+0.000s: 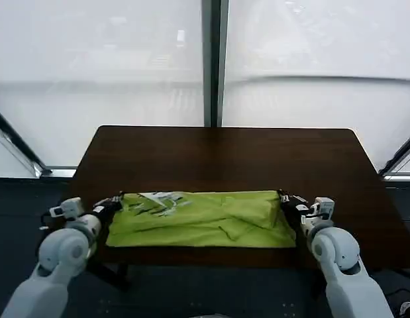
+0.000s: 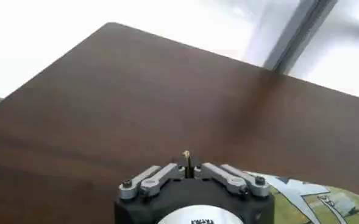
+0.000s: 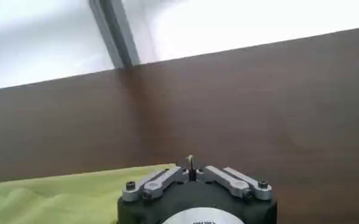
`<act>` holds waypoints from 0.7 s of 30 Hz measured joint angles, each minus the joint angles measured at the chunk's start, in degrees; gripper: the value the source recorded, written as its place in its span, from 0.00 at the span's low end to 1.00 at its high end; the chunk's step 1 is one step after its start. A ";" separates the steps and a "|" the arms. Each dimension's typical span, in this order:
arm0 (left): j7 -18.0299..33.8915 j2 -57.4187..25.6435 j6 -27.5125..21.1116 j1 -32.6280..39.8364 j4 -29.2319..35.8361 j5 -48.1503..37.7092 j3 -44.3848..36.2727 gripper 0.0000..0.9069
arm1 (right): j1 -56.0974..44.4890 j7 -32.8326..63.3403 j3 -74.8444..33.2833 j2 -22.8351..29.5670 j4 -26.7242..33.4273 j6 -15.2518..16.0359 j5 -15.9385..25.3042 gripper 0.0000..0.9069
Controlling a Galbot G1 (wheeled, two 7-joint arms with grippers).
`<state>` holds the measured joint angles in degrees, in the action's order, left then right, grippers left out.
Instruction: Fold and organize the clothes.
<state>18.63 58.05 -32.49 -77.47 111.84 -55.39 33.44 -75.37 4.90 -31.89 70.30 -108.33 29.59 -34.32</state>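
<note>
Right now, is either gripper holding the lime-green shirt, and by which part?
Both appear to. The left gripper pinches the folded lime-green fabric T-shirt at its far left corner, and the right gripper pinches its far right corner, on the dark wooden table.

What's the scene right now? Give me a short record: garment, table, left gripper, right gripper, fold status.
garment: lime-green T-shirt, folded into a long band across the near part of the table, a white print showing near its left end
table: dark brown wooden table, far half bare
left gripper: left gripper at the shirt's left end, jaws closed together
right gripper: right gripper at the shirt's right end, jaws closed together
fold status: partly folded, both ends at the grippers
</note>
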 joint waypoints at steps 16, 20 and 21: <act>0.94 -2.96 0.03 0.26 0.87 2.16 -0.68 0.97 | -3.76 -5.83 -2.19 -4.07 -4.77 -12.27 -1.76 0.97; -4.26 -6.22 -5.60 -1.55 1.65 -4.63 2.28 0.97 | -7.30 -7.68 -3.70 -8.07 -8.15 -14.81 -4.85 0.97; -6.83 -7.46 -7.41 -2.33 1.68 -6.85 3.78 0.97 | -8.66 -8.26 -4.33 -9.38 -9.22 -15.11 -5.81 0.97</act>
<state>11.80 50.59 -39.90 -79.81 113.51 -62.24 37.22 -84.04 -3.36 -36.22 60.92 -117.55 14.48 -40.13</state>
